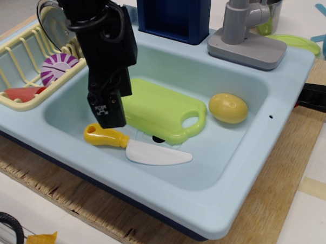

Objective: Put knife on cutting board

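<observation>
The gripper (108,120) hangs low in the sink, just above the yellow handle of the knife (136,145). Its tips are seen end-on against its own dark body, so I cannot tell whether they are spread or closed; nothing appears to be held.

The knife lies flat on the sink floor at about 5 o'clock from the gripper, handle toward 9 o'clock, white blade toward 3 o'clock, just beside the near edge of the cutting board (161,108) and not on it.

The likeliest trouble, in my judgement, is the rounded handle: a descent slightly off-centre could roll it or push the knife along the smooth floor instead of catching it. A grasp at the handle end may also let the long blade droop and catch the board's edge.

A yellow ball (228,108) sits at 3 o'clock of the board, touching nothing. The sink (246,167) walls confine any sideways approach. The dish rack (11,64) at 10 o'clock and faucet (245,26) at 1 o'clock stand well apart.
</observation>
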